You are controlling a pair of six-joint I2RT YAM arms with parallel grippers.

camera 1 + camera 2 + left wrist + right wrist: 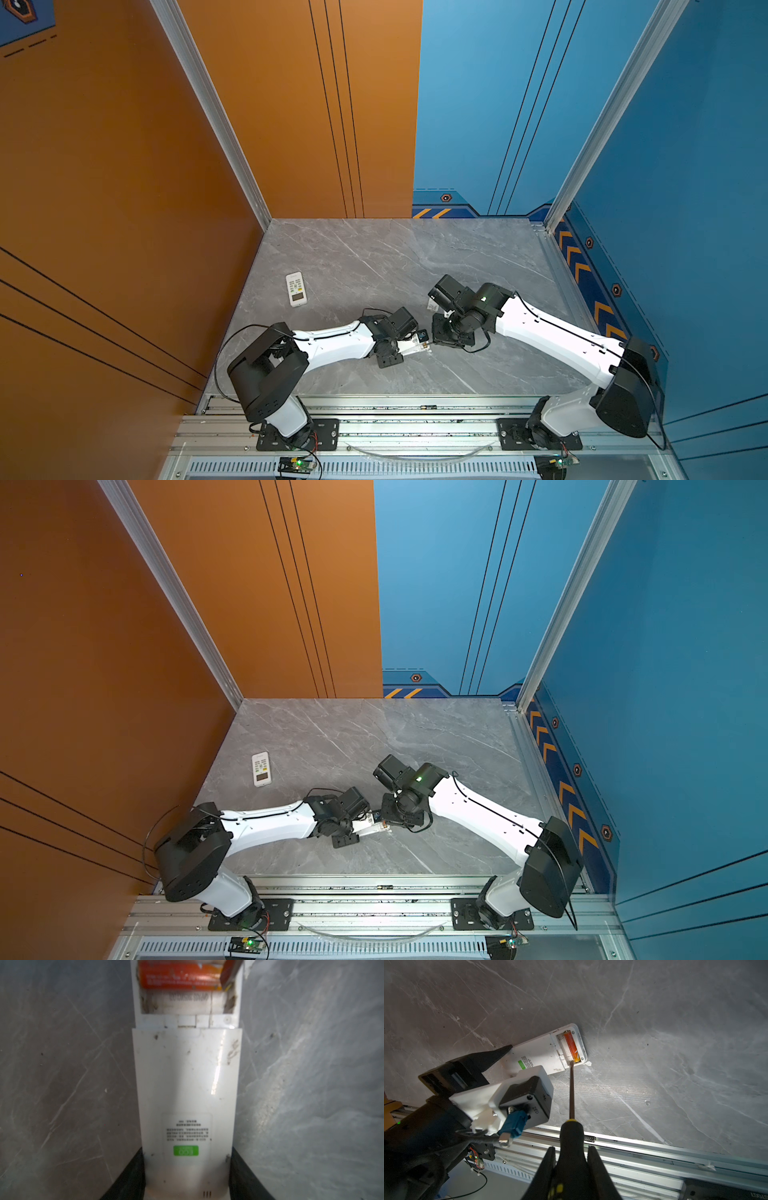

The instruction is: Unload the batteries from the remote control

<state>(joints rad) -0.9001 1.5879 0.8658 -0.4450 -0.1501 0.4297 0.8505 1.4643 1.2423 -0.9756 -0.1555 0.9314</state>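
My left gripper [187, 1151] is shut on the sides of a white remote control [187, 1074] that lies back-up on the table, its battery bay uncovered. One orange-red battery [178, 977] sits in the bay's far slot; the near slot [187, 1003] is empty. My right gripper [571, 1148] is shut on the black-and-yellow handle of a screwdriver [572, 1095]. Its tip rests at one end of that battery [572, 1046]. In both top views the two grippers meet over the remote [415, 348] [372, 828] at the table's front middle.
A second white remote [296, 289] [261, 769] lies face-up at the left. A small dark cylinder [589, 1138] [428, 407] rests in the front aluminium rail. A small white piece [432, 306] beside the right wrist is part of its camera mount. Walls enclose the grey marble table [374, 257].
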